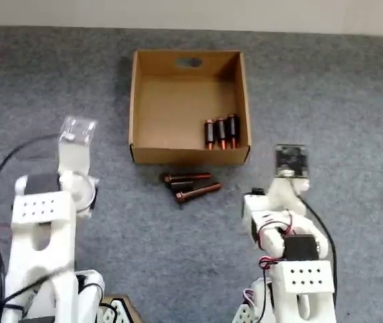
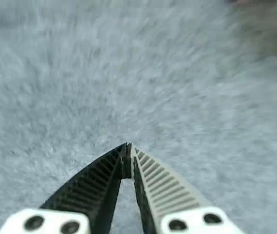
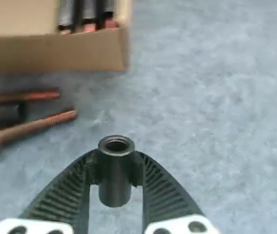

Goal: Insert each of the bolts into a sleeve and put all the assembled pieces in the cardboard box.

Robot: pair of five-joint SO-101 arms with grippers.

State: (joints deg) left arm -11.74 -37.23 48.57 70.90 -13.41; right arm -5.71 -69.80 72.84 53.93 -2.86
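**Layout.** Cardboard box [image 1: 171, 108], open-topped, on grey carpet [image 1: 353, 101]; three assembled pieces [image 1: 221, 133] lie side by side inside it, in the front corner nearest the right arm; right gripper [image 3: 115, 163] in front of the box and off to that same side, clenched on an upright black sleeve [image 3: 115, 187] with its bore facing up; left gripper [image 2: 128, 153] well off the opposite side of the box, jaws pressed together on nothing; two loose bolts [image 1: 191, 185] lie just in front of the box's front wall, close to one another.

**Hazards (judged).** The box wall leaves little room behind the bolts, so a descending claw may strike it; a grasp on one bolt may nudge or roll its neighbour; the round sleeve, pinched near the jaw tips, may twist or slip if a bolt enters off-axis.

**Obscured.** Box and assembled pieces are cropped in the right wrist view; one bolt runs off that view's edge; a dark piece between the bolts, probably another sleeve, is hard to make out; whether the held sleeve touches the carpet cannot be told.
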